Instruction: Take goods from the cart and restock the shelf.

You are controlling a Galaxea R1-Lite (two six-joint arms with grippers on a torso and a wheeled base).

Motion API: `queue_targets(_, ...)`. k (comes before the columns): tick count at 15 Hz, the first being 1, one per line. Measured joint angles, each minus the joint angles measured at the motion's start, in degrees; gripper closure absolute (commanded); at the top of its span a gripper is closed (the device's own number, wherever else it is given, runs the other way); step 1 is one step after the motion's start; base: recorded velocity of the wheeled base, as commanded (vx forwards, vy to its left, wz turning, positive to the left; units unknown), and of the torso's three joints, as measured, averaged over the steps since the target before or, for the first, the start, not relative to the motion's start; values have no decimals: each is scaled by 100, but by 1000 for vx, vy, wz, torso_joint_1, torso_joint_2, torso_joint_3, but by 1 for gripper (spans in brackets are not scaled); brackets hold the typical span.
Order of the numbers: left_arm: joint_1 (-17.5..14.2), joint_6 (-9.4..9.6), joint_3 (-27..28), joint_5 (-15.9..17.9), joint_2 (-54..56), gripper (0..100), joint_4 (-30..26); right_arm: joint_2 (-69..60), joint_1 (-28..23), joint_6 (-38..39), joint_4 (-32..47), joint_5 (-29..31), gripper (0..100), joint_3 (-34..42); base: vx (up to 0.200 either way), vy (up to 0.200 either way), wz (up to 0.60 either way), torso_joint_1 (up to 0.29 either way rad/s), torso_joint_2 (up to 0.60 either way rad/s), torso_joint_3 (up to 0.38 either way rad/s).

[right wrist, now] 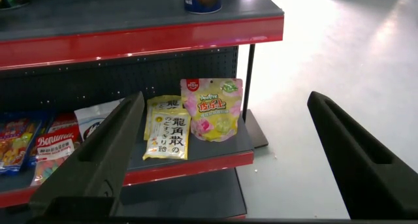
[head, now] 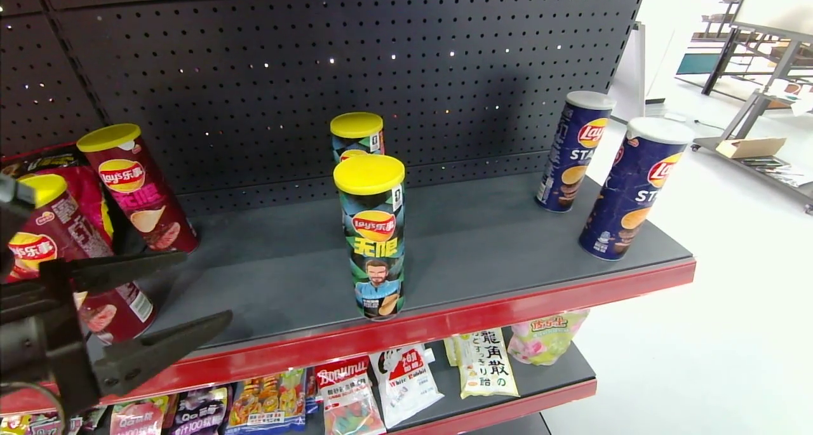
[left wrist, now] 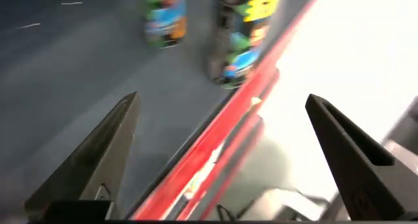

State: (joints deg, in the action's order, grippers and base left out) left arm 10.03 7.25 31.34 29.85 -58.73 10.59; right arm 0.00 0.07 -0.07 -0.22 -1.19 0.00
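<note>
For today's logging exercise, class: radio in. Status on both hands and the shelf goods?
Left hand open, empty, at front edge of top shelf. Right hand open, empty, facing lower-shelf snack bags. Green chip can upright near that front edge.

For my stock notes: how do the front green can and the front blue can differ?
The front green can has a yellow lid, the front blue can a pale one. The green stands mid-shelf at the front edge, the blue near the right end. Both stand upright.
</note>
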Motion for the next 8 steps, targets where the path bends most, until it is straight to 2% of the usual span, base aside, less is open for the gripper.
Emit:
queue_targets(3,-295,-110,-317,-189,1243,0,-452,0,0,0,-2,0,0,0,0,0,0,0,0,0)
queue_targets(4,-350,-193,-386,-252,1720,0,-775,0,0,0,-2,-2,0,0,0,0,0,0,0,0)
queue_targets(5,-384,-354,-434,-421,2137,0,-1033,0,0,0,-2,-2,0,0,0,0,0,0,0,0)
queue_targets(6,-411,-547,-458,-677,2527,0,-1220,0,0,0,-2,-2,0,0,0,0,0,0,0,0)
queue_targets(8,-439,-848,-541,-1979,3228,0,-1403,0,0,0,-2,0,0,0,0,0,0,0,0,0)
